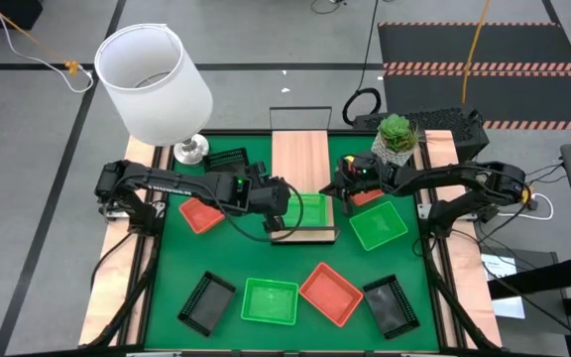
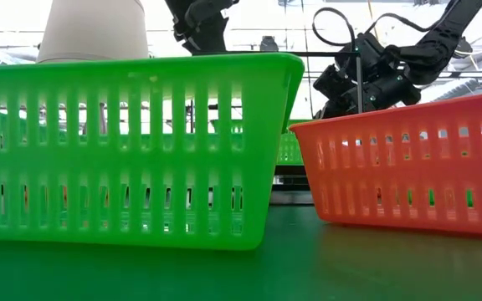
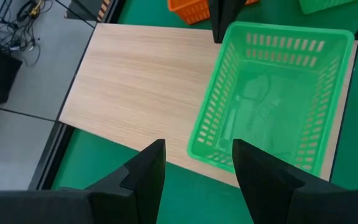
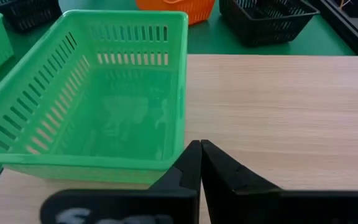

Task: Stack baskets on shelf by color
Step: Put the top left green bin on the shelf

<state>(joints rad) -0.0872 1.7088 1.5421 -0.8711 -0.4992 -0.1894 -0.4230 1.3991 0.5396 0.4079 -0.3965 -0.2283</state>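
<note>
The left gripper [image 3: 194, 171] hangs with its fingers spread apart and nothing between them, just over the near end of the shelf [image 3: 142, 81]. A green basket [image 3: 272, 99] sits upright on that end of the shelf, just beyond the fingers and a little to one side of them, apart from them. In the high view the same gripper [image 1: 284, 198] is at the shelf's left edge, beside that basket [image 1: 310, 210].

The right gripper [image 4: 200, 163] is clenched tight, its fingers pressed together on nothing, low over the shelf [image 4: 278, 106] and just beside the green basket's [image 4: 98, 87] wall, not touching it. From above it [image 1: 341, 188] is at the shelf's right edge.

The rest of the shelf [image 1: 299, 159], past the basket, is bare wood.

Off the shelf, on the green mat [image 1: 167, 268]: an orange basket [image 1: 201, 214] to its left, another green basket [image 1: 378, 225] to its right, and nearer the front a black basket [image 1: 206, 300], a green one [image 1: 270, 300], an orange one [image 1: 330, 294] and a second black one [image 1: 394, 303]. A white lamp [image 1: 155, 79] and a small potted plant [image 1: 397, 137] stand near the shelf's far end.
</note>
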